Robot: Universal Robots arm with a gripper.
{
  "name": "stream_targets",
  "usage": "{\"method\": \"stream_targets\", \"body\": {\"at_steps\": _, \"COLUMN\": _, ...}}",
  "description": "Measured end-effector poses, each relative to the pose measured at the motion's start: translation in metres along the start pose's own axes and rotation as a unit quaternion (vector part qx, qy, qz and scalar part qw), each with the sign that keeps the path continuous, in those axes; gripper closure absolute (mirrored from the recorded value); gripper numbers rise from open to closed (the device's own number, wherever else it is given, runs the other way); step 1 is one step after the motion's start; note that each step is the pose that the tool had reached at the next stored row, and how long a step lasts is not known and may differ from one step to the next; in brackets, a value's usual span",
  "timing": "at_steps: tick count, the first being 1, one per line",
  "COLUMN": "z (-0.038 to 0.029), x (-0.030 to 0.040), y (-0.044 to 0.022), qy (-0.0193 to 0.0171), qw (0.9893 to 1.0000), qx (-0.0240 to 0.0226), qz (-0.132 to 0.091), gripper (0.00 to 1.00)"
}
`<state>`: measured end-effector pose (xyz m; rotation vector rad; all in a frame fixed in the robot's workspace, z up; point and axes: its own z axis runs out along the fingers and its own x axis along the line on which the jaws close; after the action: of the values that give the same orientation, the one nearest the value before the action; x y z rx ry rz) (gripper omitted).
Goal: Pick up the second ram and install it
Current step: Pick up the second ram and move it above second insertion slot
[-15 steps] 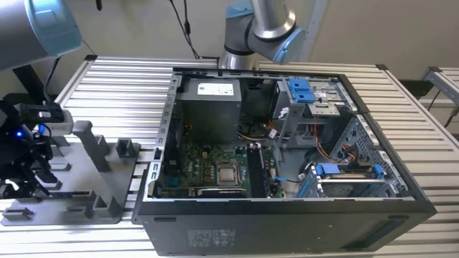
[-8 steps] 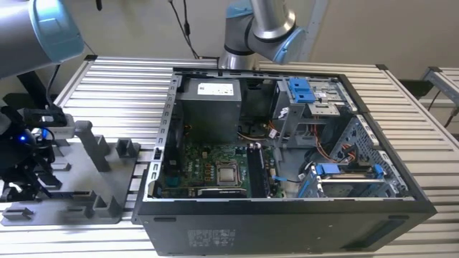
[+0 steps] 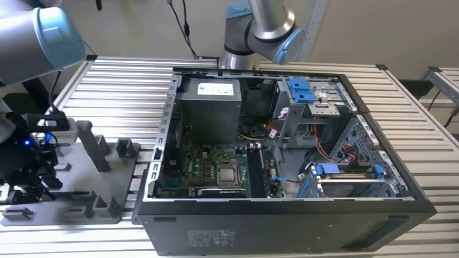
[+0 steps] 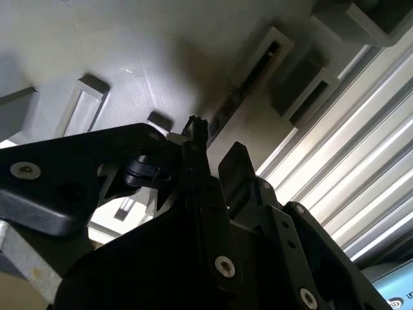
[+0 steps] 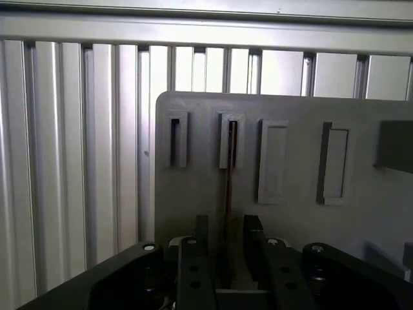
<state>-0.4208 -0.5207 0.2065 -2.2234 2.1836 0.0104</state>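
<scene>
The hand was pictured narrowly parted, the second ram standing edge-on between its fingers in a slot of the grey tray beneath it, where an off-centre squeeze, it was judged, could tilt the stick or jam it.

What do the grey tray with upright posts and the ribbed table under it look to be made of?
Flat grey tray with upright posts: likely moulded or printed plastic. It is matte and uniformly grey, with soft-edged slots.
Ribbed silver table: probably extruded aluminium, going by its satin sheen and straight parallel grooves.
</scene>
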Motion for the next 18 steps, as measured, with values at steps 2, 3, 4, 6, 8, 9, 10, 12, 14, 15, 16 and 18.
{"method": "stream_targets", "body": {"at_steps": 2, "z": 0.0026, "x": -0.0005, "y": 0.0004, "qy": 0.0000, "qw": 1.0000, "qx": 0.0006, "qz": 0.000, "gripper": 0.64}}
{"method": "stream_targets", "body": {"at_steps": 3, "z": 0.0037, "x": -0.0006, "y": 0.0004, "qy": 0.0000, "qw": 1.0000, "qx": 0.0007, "qz": 0.000, "gripper": 0.64}}
{"method": "stream_targets", "body": {"at_steps": 4, "z": 0.0044, "x": -0.0007, "y": 0.0004, "qy": 0.0000, "qw": 1.0000, "qx": 0.0007, "qz": 0.000, "gripper": 0.64}}
{"method": "stream_targets", "body": {"at_steps": 6, "z": 0.0056, "x": -0.0014, "y": 0.0007, "qy": 0.0001, "qw": 1.0000, "qx": 0.0005, "qz": 0.000, "gripper": 0.64}}
{"method": "stream_targets", "body": {"at_steps": 8, "z": 0.0072, "x": -0.0021, "y": 0.0007, "qy": 0.0000, "qw": 1.0000, "qx": 0.0005, "qz": -0.001, "gripper": 0.64}}
{"method": "stream_targets", "body": {"at_steps": 9, "z": 0.0079, "x": -0.0026, "y": 0.0010, "qy": 0.0001, "qw": 1.0000, "qx": 0.0004, "qz": 0.000, "gripper": 0.64}}
{"method": "stream_targets", "body": {"at_steps": 10, "z": 0.0089, "x": -0.0031, "y": 0.0012, "qy": 0.0001, "qw": 1.0000, "qx": 0.0005, "qz": 0.000, "gripper": 0.64}}
{"method": "stream_targets", "body": {"at_steps": 12, "z": 0.0104, "x": -0.0041, "y": 0.0014, "qy": 0.0001, "qw": 1.0000, "qx": 0.0005, "qz": 0.000, "gripper": 0.64}}
{"method": "stream_targets", "body": {"at_steps": 14, "z": 0.0114, "x": -0.0053, "y": 0.0013, "qy": 0.0001, "qw": 1.0000, "qx": 0.0005, "qz": 0.000, "gripper": 0.64}}
{"method": "stream_targets", "body": {"at_steps": 15, "z": 0.0116, "x": -0.0054, "y": 0.0013, "qy": 0.0001, "qw": 1.0000, "qx": 0.0005, "qz": -0.001, "gripper": 0.64}}
{"method": "stream_targets", "body": {"at_steps": 16, "z": 0.0117, "x": -0.0055, "y": 0.0013, "qy": 0.0002, "qw": 1.0000, "qx": 0.0004, "qz": -0.001, "gripper": 0.64}}
{"method": "stream_targets", "body": {"at_steps": 18, "z": 0.0118, "x": -0.0056, "y": 0.0015, "qy": 0.0002, "qw": 1.0000, "qx": 0.0003, "qz": 0.000, "gripper": 0.64}}
